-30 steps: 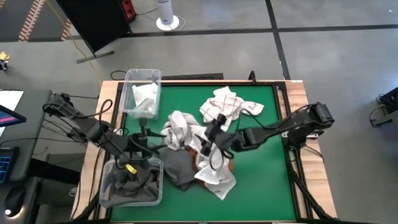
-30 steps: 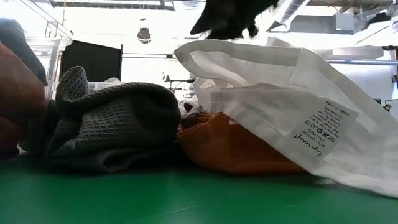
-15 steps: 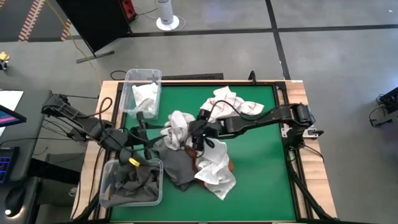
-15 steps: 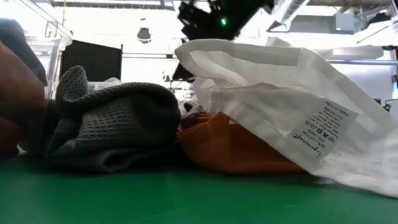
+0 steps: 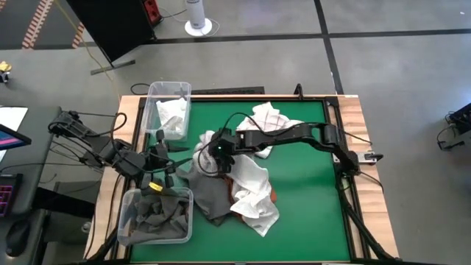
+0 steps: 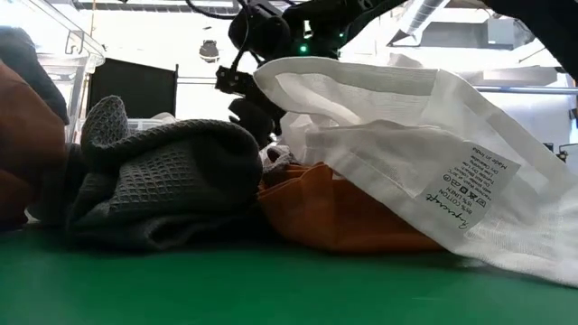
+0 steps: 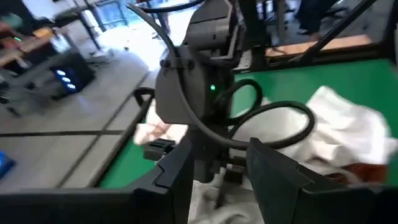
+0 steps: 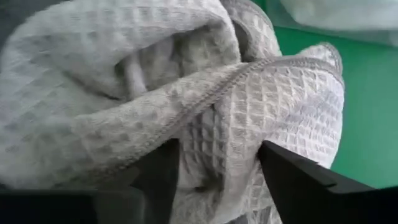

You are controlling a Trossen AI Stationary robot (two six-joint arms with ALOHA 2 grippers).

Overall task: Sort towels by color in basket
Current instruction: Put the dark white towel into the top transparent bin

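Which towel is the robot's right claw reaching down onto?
The crumpled white waffle towel mid-table, under the right gripper; the checked towel lies farther back.

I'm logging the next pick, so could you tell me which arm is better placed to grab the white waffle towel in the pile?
The right. Its gripper is open right over the waffle towel, fingers on either side of a fold. The left gripper hangs nearer the bins, partly open.

Green worktop with wooden edges, grey floor around it.
A white cylindrical stand stood on the floor beyond the worktop, near a black panel.
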